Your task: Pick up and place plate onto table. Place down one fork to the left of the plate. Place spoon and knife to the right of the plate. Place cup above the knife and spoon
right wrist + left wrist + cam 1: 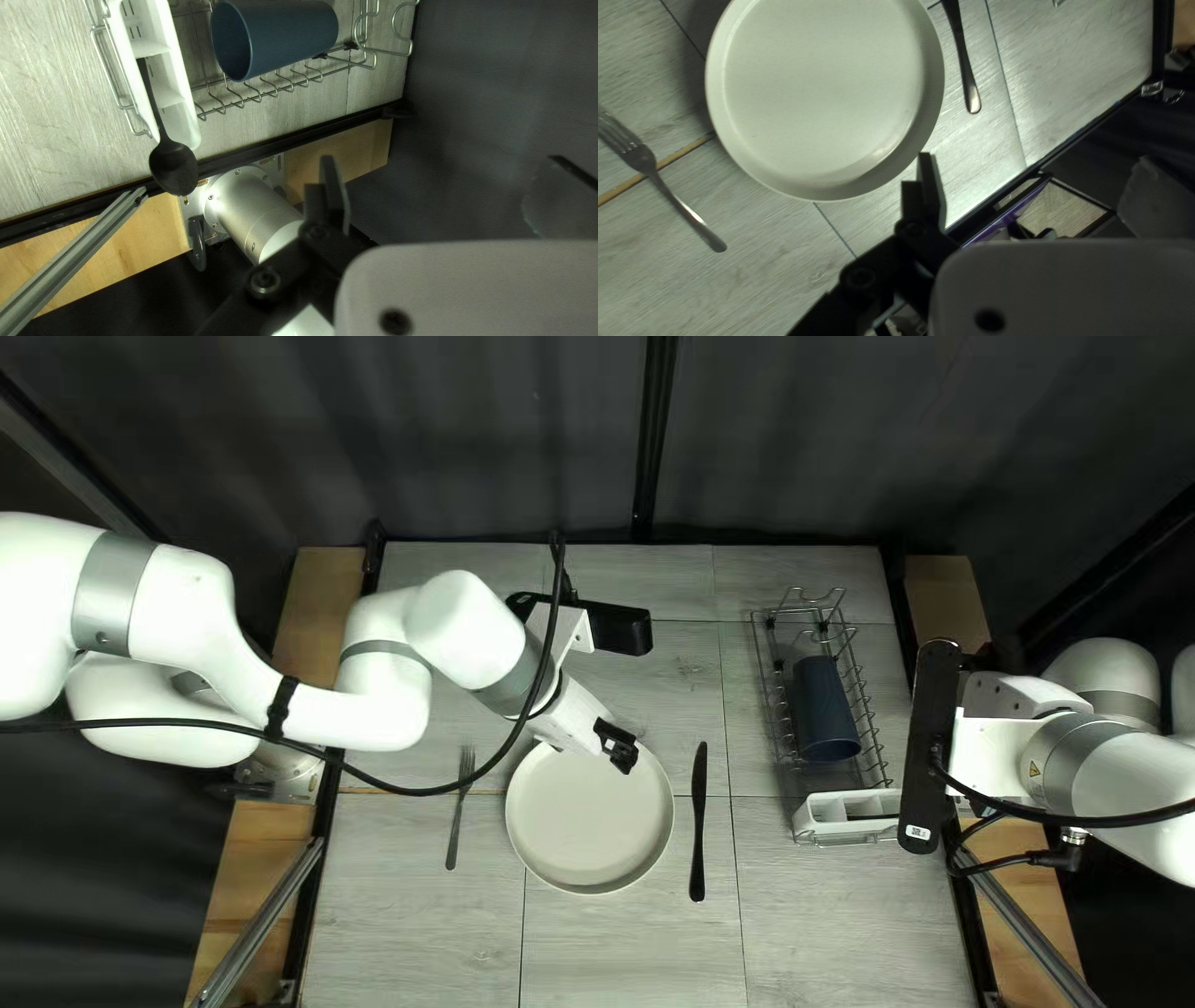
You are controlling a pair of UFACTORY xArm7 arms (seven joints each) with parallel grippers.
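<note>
The white plate (588, 817) lies flat on the table, with the fork (457, 807) to its left and the black knife (698, 821) to its right. My left gripper (616, 747) hovers open and empty over the plate's far right rim. In the left wrist view the plate (822, 93), fork (654, 177) and knife (964, 60) lie ahead of the gripper (1034, 158). The dark blue cup (275, 35) lies on its side in the wire rack (280, 79). A black spoon (170, 163) sticks out of the white cutlery holder (159, 70). My right gripper (441, 161) is open, off the table's right edge.
The wire rack (822, 709) with the cup (826, 709) takes up the table's right side, with the cutlery holder (845, 812) at its near end. My right arm's wrist (934, 747) stands beside the rack.
</note>
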